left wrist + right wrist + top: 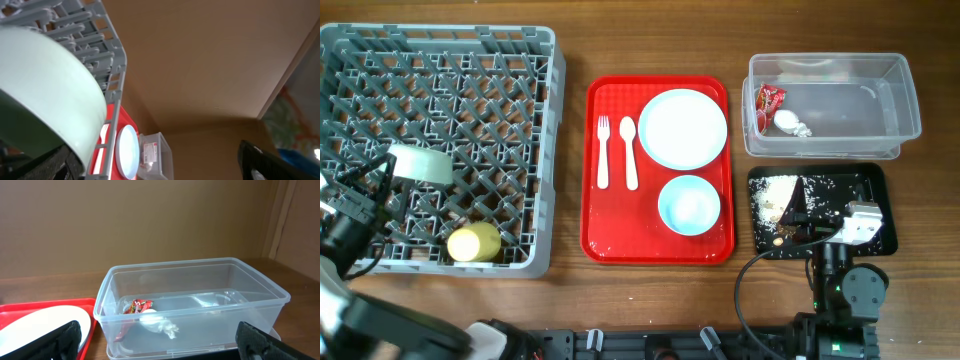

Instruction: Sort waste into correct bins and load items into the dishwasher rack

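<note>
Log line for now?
left tool open by green bowl in rack | right tool open over black tray | cup in rack | plate, blue bowl, fork, spoon on red tray

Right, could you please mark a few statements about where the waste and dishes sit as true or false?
1. The yellow-green cup lies in the dishwasher rack. True.
2. The red wrapper lies on the red tray. False: it lies in the clear tub, beside the tissue.
3. The fork and spoon lie on the red tray, left of the white plate. True.
4. The light blue bowl is in the rack. False: it sits on the red tray.
</note>
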Action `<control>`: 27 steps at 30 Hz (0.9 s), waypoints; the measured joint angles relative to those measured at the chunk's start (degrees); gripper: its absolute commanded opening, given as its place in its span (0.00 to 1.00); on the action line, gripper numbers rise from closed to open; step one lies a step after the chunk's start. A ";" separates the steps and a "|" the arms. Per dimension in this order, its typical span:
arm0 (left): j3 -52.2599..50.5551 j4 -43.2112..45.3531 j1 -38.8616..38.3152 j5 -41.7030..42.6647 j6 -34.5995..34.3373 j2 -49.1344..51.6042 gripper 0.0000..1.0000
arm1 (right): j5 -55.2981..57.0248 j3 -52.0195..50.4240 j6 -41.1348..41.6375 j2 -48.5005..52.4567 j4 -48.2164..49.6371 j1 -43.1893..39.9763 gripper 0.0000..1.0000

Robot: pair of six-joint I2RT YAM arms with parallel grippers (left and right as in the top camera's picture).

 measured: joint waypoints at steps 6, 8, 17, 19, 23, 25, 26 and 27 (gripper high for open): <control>0.00 -0.66 0.00 -12.79 -5.97 -15.85 1.00 | 0.00 0.00 0.00 0.00 0.00 0.00 1.00; 0.00 -0.44 0.00 -16.17 -7.34 -19.08 1.00 | 0.00 0.00 0.00 0.00 0.00 0.00 1.00; 0.00 1.51 -0.72 -17.73 -11.32 -20.11 0.84 | 0.00 0.00 0.00 0.00 0.00 0.00 1.00; 0.00 3.67 -2.84 -16.37 -11.37 -20.09 0.70 | 0.00 0.00 0.00 0.00 -0.02 0.00 1.00; 0.09 4.81 -10.99 -23.52 -11.74 -20.09 0.67 | 0.00 0.00 0.00 0.00 -0.02 0.00 1.00; 0.26 4.74 -17.25 -31.95 -12.70 -20.09 0.69 | 0.00 0.00 0.00 0.00 0.00 0.00 1.00; 0.52 4.90 -21.20 -37.20 -13.51 -20.09 0.70 | 0.00 0.00 0.00 0.00 -0.02 0.00 0.99; 1.07 5.20 -26.14 -43.93 -14.82 -20.09 0.72 | 0.00 0.00 0.00 0.00 -0.02 0.00 1.00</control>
